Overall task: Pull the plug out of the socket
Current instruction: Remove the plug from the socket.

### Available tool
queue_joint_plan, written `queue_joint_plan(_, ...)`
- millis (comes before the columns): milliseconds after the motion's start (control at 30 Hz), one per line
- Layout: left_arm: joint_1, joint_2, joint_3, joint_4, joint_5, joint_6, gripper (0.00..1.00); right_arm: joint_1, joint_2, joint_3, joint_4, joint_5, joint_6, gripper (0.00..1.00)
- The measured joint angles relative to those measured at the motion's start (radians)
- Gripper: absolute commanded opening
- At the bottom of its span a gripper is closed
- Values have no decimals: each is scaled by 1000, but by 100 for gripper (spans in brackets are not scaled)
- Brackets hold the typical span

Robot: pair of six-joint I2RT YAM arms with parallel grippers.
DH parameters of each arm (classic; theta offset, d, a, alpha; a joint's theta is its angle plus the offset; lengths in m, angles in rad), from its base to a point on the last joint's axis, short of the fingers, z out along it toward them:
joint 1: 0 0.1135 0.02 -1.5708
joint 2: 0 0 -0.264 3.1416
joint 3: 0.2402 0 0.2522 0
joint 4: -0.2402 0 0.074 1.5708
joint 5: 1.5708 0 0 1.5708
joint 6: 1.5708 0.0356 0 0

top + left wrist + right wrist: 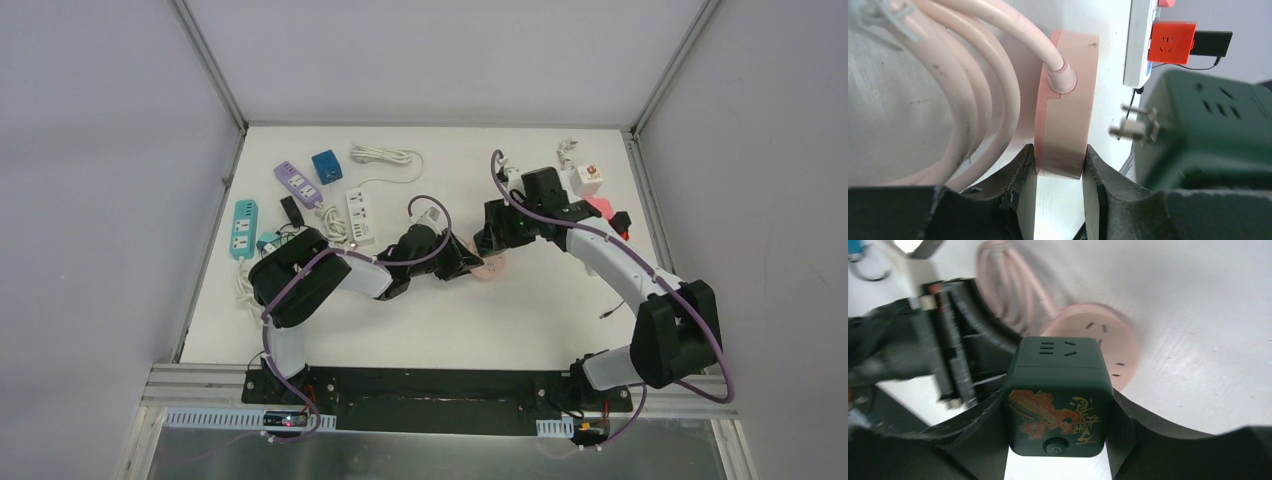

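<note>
The socket is a round pink disc (1065,100) with a coiled pink cord (963,100). My left gripper (1059,165) is shut on the disc's rim, one finger on each face. The plug is a dark green cube (1058,395) with a red-gold dragon print, and my right gripper (1058,415) is shut on its sides. In the left wrist view the cube (1208,125) hangs beside the disc with its metal prongs (1135,127) bare and clear of it. From above, both grippers meet mid-table at the pink socket (492,266).
At the back left lie a teal strip (243,229), a purple strip (298,183), a blue cube (326,166), a white strip (359,215) and a white cable (385,155). A white-orange adapter (585,178) and a red block (600,207) sit back right.
</note>
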Motion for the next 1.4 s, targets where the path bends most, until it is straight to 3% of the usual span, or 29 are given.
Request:
queue_joint_plan(167,0,0,11,-8,-1,4,0,-83,-49,-2,-10,-260,3,0)
queue_joint_plan(300,6,-9,19,-38,0,17,42,-181,-59,-3,-10,-460,-12,0)
queue_joint_plan(400,5,-39,33,-111,-3,54,60,-241,-64,-16,-9,-563,-20,0)
queue_joint_plan(467,6,-66,34,-176,-12,82,67,-277,-71,-27,-10,-616,-24,0)
queue_joint_plan(933,13,-387,17,-481,-29,321,72,-357,-105,-91,40,-778,-20,0)
queue_joint_plan(1000,13,-487,-4,-516,-35,399,78,-359,-104,-102,60,-795,-11,0)
queue_joint_plan(1133,13,-684,-36,-528,-37,575,98,-360,-103,-124,116,-841,30,0)
queue_joint_plan(1400,13,-882,-100,-491,-53,879,99,-331,-76,-176,256,-920,153,0)
